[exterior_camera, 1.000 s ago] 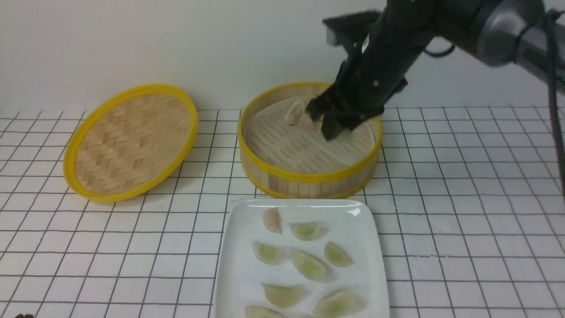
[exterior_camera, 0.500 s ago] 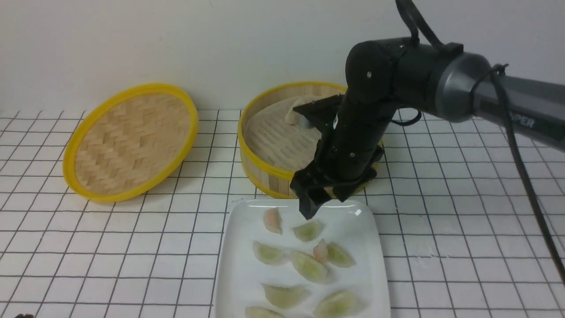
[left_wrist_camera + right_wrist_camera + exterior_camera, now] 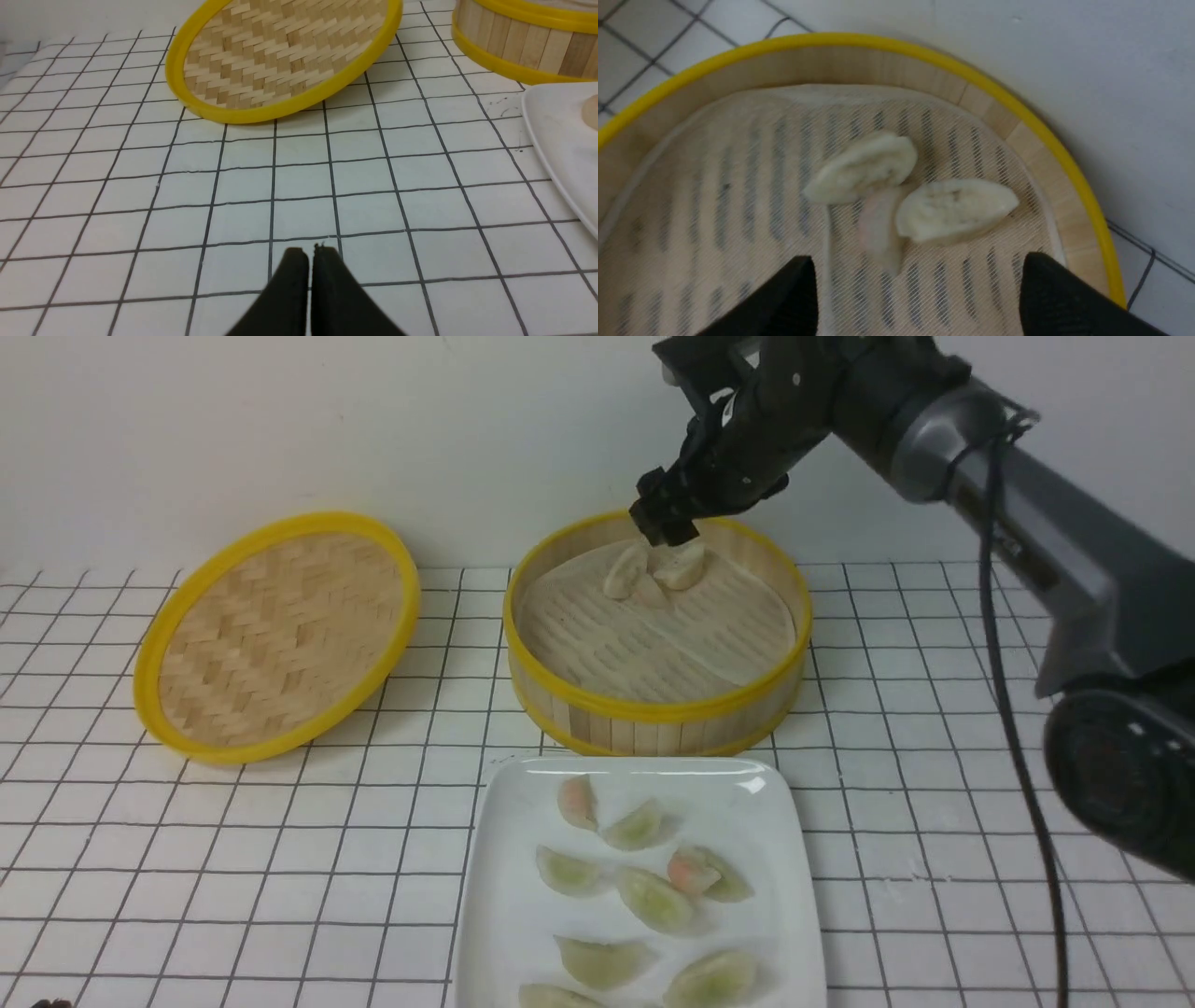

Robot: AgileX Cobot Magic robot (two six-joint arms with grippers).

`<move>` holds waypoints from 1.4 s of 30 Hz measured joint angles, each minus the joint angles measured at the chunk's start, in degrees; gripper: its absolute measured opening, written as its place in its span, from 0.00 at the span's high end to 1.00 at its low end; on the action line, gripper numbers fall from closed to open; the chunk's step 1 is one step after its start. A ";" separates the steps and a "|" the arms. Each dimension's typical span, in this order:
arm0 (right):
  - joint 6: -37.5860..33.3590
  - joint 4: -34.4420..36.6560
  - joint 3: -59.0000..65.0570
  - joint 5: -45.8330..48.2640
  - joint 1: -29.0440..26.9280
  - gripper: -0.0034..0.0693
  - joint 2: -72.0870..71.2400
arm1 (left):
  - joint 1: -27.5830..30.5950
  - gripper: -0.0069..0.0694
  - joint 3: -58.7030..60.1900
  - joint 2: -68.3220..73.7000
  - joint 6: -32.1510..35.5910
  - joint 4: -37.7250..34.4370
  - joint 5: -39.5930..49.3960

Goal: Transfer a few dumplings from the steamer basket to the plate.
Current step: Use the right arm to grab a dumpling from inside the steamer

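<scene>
The steamer basket stands at the back centre. It holds two whitish dumplings and a pinkish one between them. My right gripper hangs open and empty just above them at the basket's far rim. In the right wrist view the open gripper has its fingertips apart, with the dumplings just beyond them. The white plate in front holds several green and pink dumplings. My left gripper is shut and empty, low over the tiled table.
The shallow woven lid leans on the table left of the basket, also in the left wrist view. A white wall runs close behind the basket. The plate's edge and basket wall show beside the left gripper.
My right gripper went from the basket to the plate, left a pink dumpling there, then rose back over the basket's far side, open. The left arm has not moved.
</scene>
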 joint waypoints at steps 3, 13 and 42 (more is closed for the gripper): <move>-0.04 0.19 -5.41 -0.67 -1.42 0.24 5.19 | 0.00 0.92 0.00 0.00 0.00 0.00 0.00; -2.67 7.71 -8.42 -6.19 -3.64 0.24 12.47 | 0.00 0.92 0.00 0.00 0.00 0.00 0.00; 2.05 10.20 -20.82 10.94 -3.71 0.57 6.42 | 0.00 0.92 0.00 0.00 0.00 0.00 0.00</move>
